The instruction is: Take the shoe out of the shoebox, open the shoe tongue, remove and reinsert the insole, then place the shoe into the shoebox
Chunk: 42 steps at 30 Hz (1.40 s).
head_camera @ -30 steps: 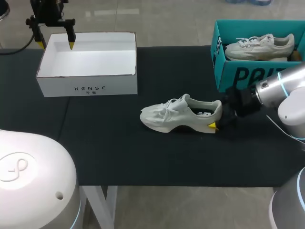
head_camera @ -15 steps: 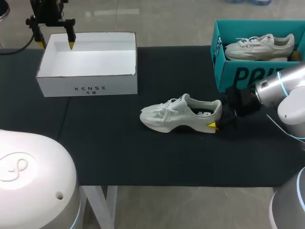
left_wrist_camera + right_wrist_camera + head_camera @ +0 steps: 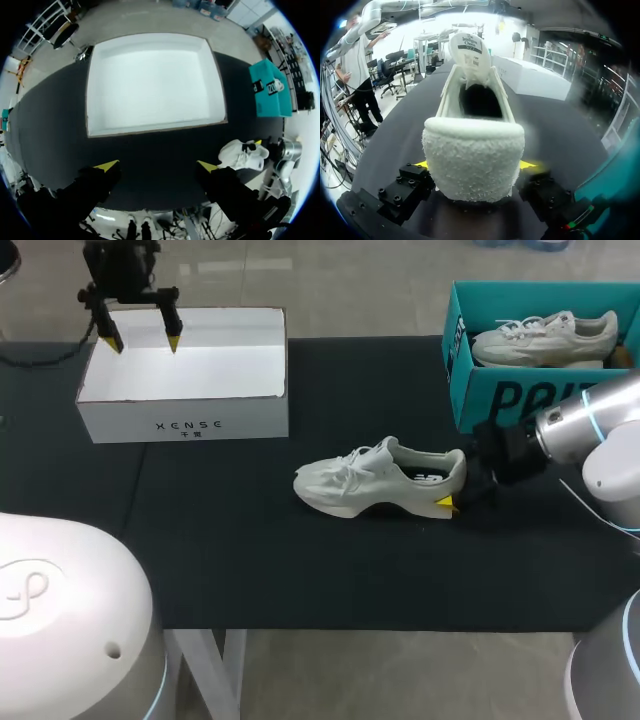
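**Shoe gripped at the heel on the table, white shoebox standing empty**

The shoe was laid on its sole on the black table, out in front of the white shoebox and well apart from it. Its heel was pinched from both sides by the right gripper. The left gripper was held spread and empty above the shoebox's far-left corner. The shoe was judged light and soft in the upper, with a fuzzy heel counter likely to give under pressure. A firmer hold was judged to lie low on the heel near the stiffer sole. The upright tongue was thought best pulled by its free end.
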Tool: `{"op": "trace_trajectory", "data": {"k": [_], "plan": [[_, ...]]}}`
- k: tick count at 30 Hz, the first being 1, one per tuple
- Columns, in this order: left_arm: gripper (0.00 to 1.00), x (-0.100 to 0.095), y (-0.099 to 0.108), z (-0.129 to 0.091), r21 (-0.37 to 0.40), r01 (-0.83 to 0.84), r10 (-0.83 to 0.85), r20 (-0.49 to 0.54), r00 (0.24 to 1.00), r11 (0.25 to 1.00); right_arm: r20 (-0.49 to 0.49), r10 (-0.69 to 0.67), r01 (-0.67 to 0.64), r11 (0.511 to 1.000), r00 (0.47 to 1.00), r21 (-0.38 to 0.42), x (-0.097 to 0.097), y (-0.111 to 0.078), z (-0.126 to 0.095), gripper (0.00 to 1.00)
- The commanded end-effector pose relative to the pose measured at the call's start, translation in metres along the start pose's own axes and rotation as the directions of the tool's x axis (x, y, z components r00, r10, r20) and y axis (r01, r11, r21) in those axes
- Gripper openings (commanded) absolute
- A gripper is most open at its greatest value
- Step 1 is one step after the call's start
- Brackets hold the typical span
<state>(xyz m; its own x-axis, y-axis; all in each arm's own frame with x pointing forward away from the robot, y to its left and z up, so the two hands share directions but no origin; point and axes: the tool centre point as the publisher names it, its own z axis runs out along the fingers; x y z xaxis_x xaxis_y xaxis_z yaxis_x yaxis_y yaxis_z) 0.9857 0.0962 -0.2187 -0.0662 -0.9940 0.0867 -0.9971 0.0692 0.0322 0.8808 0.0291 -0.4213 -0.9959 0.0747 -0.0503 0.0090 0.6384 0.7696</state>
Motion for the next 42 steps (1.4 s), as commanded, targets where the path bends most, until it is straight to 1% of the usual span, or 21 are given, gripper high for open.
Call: {"op": "trace_trajectory", "data": {"k": [1,2,4,5,20,21,22,23,24,27,28,29,30,33,34,35,37,39,40,42], "plan": [[1.00,0.037,0.003,0.017,0.003,0.027,-0.027,0.042,0.999,1.000,0.003,0.000,0.000,1.000,1.000,0.001,-0.001,0.000,0.001,0.00],[1.00,0.044,0.008,0.017,0.004,0.040,-0.040,0.068,0.997,0.999,0.003,0.000,0.000,1.000,1.000,0.001,-0.001,0.000,0.001,0.00],[1.00,0.055,0.017,0.016,0.017,0.070,-0.071,0.042,0.997,0.997,0.003,0.000,0.000,1.000,1.000,0.001,-0.001,0.000,0.001,0.00],[1.00,0.064,0.021,0.015,0.017,0.045,-0.045,0.044,0.998,0.999,0.003,0.000,0.000,1.000,1.000,0.001,-0.001,0.000,0.001,0.00],[1.00,0.064,0.021,0.015,0.017,0.045,-0.045,0.044,0.998,0.999,0.003,0.000,0.000,1.000,1.000,0.001,-0.001,0.000,0.001,0.00],[1.00,0.073,0.025,0.020,-0.018,0.127,-0.124,0.117,0.985,0.992,0.003,0.000,0.000,1.000,1.000,0.001,-0.001,0.000,0.001,0.00],[1.00,0.083,0.028,0.022,-0.006,0.151,-0.148,0.144,0.978,0.989,0.003,0.000,0.000,1.000,1.000,0.001,-0.001,0.000,0.001,0.00],[1.00,0.091,0.031,0.026,-0.020,0.182,-0.176,0.171,0.970,0.983,0.003,0.000,0.000,1.000,1.000,0.001,-0.001,0.000,0.001,0.00],[1.00,0.101,0.032,0.028,-0.028,0.193,-0.185,0.181,0.966,0.981,0.003,0.000,0.000,1.000,1.000,0.001,-0.001,0.000,0.001,0.00],[1.00,0.121,0.036,0.030,-0.005,0.228,-0.223,0.177,0.959,0.974,0.003,0.000,0.000,1.000,1.000,0.001,-0.001,0.000,0.001,0.00],[1.00,0.130,0.036,0.031,-0.012,0.228,-0.221,0.198,0.955,0.974,0.003,0.000,0.000,1.000,1.000,0.001,-0.001,0.000,0.001,0.00],[1.00,0.138,0.039,0.030,0.009,0.232,-0.229,0.199,0.953,0.973,0.003,0.000,0.000,1.000,1.000,0.001,-0.001,0.000,0.001,0.00],[1.00,0.146,0.041,0.030,0.013,0.221,-0.219,0.202,0.955,0.975,0.003,0.000,0.000,1.000,1.000,0.001,-0.001,0.000,0.001,0.00],[1.00,0.174,0.050,0.033,0.033,0.208,-0.210,0.176,0.962,0.978,0.003,0.000,0.000,1.000,1.000,0.001,-0.001,0.000,0.001,0.00],[1.00,0.181,0.052,0.034,0.034,0.196,-0.199,0.150,0.968,0.980,0.003,0.000,0.000,1.000,1.000,0.001,-0.001,0.000,0.001,0.00],[1.00,0.188,0.053,0.037,0.034,0.189,-0.192,0.145,0.971,0.981,0.003,0.000,0.000,1.000,1.000,0.001,-0.001,0.000,0.001,0.00],[1.00,0.208,0.061,0.042,0.036,0.176,-0.179,0.107,0.978,0.984,0.003,0.000,0.000,1.000,1.000,0.001,-0.001,0.000,0.001,0.00],[1.00,0.225,0.067,0.047,0.034,0.168,-0.171,0.089,0.981,0.985,0.003,0.000,0.000,1.000,1.000,0.001,-0.001,0.000,0.001,0.00],[1.00,0.231,0.069,0.048,0.040,0.173,-0.175,0.069,0.982,0.984,0.003,0.000,0.000,1.000,1.000,0.001,-0.001,0.000,0.001,0.00],[1.00,0.244,0.071,0.049,0.055,0.162,-0.166,0.078,0.983,0.985,0.003,0.000,0.000,1.000,1.000,0.001,-0.001,0.000,0.001,0.00]]}}
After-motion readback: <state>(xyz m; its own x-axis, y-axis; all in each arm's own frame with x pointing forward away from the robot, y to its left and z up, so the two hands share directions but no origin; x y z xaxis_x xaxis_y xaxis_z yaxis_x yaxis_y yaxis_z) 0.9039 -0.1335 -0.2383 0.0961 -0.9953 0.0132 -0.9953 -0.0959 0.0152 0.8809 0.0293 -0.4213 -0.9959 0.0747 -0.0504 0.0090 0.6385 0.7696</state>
